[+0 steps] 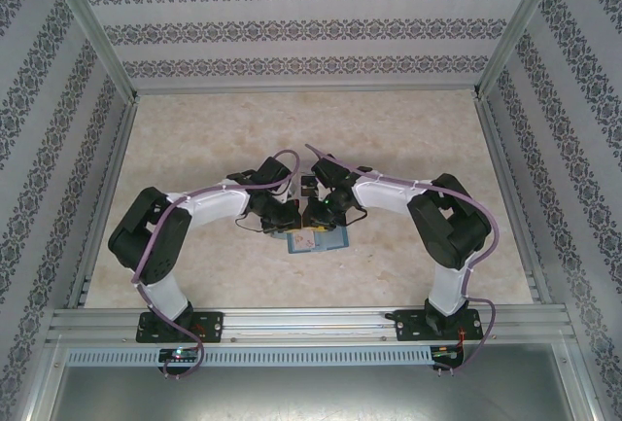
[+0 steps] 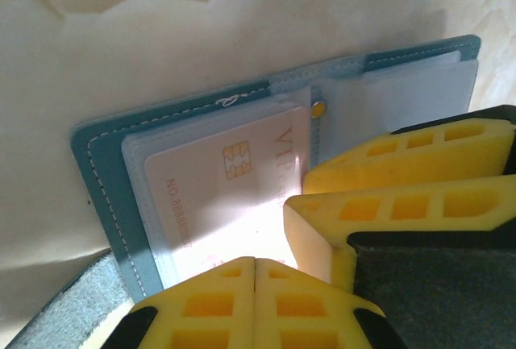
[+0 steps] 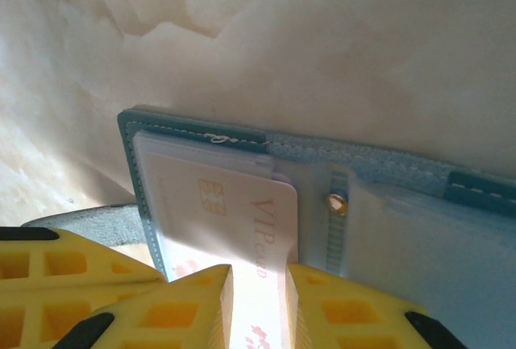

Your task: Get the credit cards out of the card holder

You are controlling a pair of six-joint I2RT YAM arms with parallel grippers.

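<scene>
The teal card holder [image 1: 330,241] lies open on the table, between both grippers. Its stitched edge [image 2: 97,164] frames clear sleeves, and a pale credit card [image 2: 234,180] with a gold chip and reddish "VIP" lettering lies on the left half. My left gripper [image 2: 256,264] is shut, tips together over the card's near end, nothing between them. My right gripper [image 3: 260,284] stands narrowly open over the same card [image 3: 226,212], which shows through the gap. The right gripper's fingers [image 2: 387,180] also reach in from the right in the left wrist view. A dark card is hidden.
A brass snap [image 3: 336,202] sits on the holder's spine, with more clear sleeves [image 2: 403,91] on the right half. The beige marbled table [image 1: 292,139] has patterned walls on three sides and a metal rail [image 1: 311,324] at the near edge.
</scene>
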